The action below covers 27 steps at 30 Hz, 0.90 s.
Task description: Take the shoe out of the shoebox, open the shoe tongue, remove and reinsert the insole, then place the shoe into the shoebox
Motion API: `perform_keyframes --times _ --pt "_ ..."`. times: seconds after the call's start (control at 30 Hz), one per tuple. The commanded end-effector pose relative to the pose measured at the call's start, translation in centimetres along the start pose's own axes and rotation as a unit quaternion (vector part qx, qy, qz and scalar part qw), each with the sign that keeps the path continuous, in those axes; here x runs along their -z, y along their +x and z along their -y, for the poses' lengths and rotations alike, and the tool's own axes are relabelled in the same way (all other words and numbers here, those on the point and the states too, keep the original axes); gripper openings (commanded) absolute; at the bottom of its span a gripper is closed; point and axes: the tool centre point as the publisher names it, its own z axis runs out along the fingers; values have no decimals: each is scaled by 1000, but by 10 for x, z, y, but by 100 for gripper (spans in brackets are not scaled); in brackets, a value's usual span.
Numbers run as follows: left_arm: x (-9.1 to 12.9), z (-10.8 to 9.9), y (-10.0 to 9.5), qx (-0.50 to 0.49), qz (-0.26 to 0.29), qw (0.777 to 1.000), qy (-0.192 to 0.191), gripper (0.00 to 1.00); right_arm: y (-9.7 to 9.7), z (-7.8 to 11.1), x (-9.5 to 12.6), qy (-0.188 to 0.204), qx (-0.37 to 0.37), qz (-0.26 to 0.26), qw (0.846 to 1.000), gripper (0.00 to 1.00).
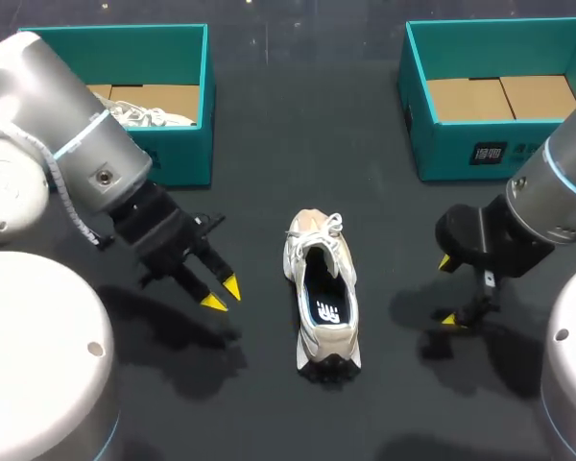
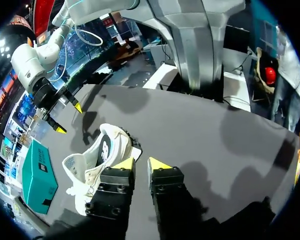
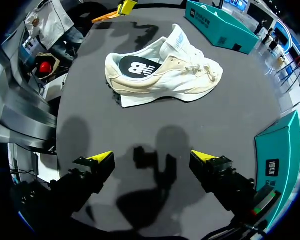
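Cream-and-white lace-up sneaker [image 1: 324, 293] sits on black worktop [image 1: 269, 144] between left fingers [image 1: 232, 285] (nearly closed, empty) and right fingers [image 1: 448, 319] (spread, empty), likely staged for tongue access.

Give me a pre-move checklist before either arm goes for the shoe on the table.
1. Shoe out of the box: ok, it stands upright on the table between the two arms.
2. Left gripper free: ok, open, empty, clear of the shoe.
3. Right gripper free: ok, open wide, empty, clear of the shoe.
4. Insole seated: ok, it lies inside the shoe.
5. Tongue pulled open: ok, it is pulled toward the toe.
6. Box free for the return: right shoebox ok, only its cardboard floor shows; left shoebox not ok, another shoe lies in it.
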Motion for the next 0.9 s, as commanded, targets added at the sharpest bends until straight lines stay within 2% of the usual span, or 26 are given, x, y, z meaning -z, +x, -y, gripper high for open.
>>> perform_keyframes --times 0.03,0.4,0.5,0.77,0.9 --pt "20 -2 -5 5 -54 999 -1 0 2 0 0 0 0 1 1000 100" --pt "20 -2 -5 5 -54 999 -1 0 2 0 0 0 0 1 1000 100" --pt "21 1 -5 -7 -60 998 -12 0 2 0 0 0 0 1 1000 100" --pt "20 12 -6 -34 -82 996 -32 0 -1 41 24 18 -23 -4 1000 100" --pt "23 15 -11 -65 -107 992 -34 0 -1 47 30 9 -19 -10 1000 100"
